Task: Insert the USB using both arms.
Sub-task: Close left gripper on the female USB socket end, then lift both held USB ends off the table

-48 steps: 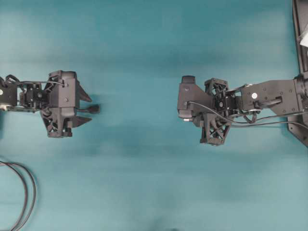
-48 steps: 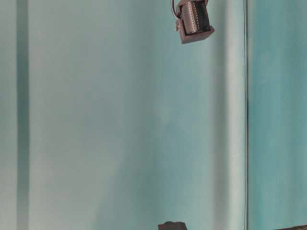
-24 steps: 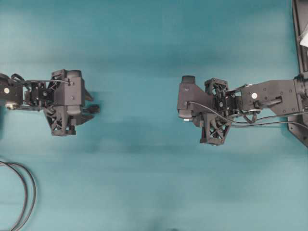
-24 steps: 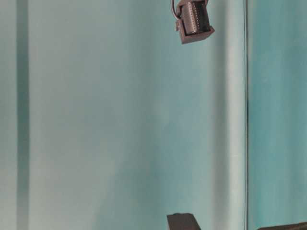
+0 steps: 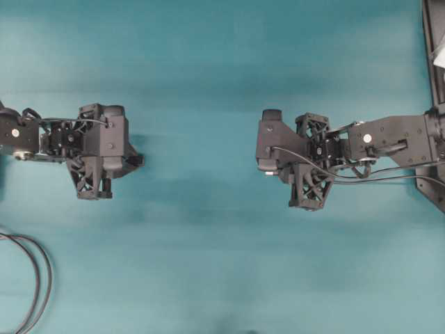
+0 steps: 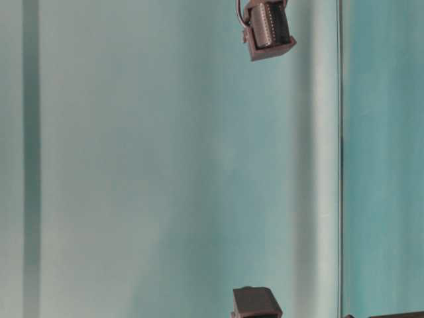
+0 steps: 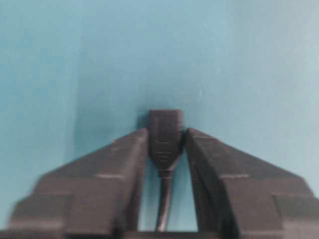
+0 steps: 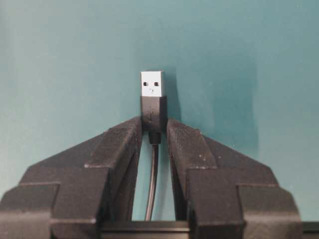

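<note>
Since the earlier view, left gripper (image 7: pixel 167 144) has closed from wide open onto the black socket end (image 7: pixel 165 134), while right gripper (image 8: pixel 154 130) pinches the USB (image 8: pixel 152 94) by its rigid black housing, light, silver tip protruding.

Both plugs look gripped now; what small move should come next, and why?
Probably bring the arms toward each other: the right gripper holds the USB, the left gripper holds the black socket end, and bare table separates them.
</note>
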Robot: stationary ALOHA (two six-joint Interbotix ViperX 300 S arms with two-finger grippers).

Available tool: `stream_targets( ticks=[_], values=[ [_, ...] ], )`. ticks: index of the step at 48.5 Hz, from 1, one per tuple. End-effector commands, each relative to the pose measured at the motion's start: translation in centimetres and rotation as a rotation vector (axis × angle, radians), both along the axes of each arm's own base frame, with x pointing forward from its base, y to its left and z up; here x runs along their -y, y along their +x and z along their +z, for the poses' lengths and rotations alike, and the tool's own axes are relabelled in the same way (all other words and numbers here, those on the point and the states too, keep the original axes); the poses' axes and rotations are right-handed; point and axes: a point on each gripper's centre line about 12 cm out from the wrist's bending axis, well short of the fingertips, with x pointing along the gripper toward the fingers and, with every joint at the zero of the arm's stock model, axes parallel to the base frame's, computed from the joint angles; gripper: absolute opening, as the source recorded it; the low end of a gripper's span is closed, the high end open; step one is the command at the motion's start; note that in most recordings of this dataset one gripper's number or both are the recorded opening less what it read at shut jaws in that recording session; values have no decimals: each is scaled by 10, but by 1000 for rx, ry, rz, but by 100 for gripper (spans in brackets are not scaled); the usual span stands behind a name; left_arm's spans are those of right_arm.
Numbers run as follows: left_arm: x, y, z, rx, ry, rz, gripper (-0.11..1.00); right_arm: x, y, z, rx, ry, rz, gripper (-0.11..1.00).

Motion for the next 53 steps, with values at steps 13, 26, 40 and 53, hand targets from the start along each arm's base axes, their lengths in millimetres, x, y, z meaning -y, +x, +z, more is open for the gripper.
stream_targets(
  ticks=[13,26,40,53],
  values=[
    [5,-13,-11,-115,26,-69,24,-2,10,5,26,-1,9,20],
    [5,-13,-9,-183,9,-50,24,-4,19,14,17,-6,17,20],
    [8,3,14,-98,-3,-35,24,1,21,42,53,-87,85,20],
    [9,1,47,-46,-95,100,24,6,5,73,71,-145,108,20]
  ],
)
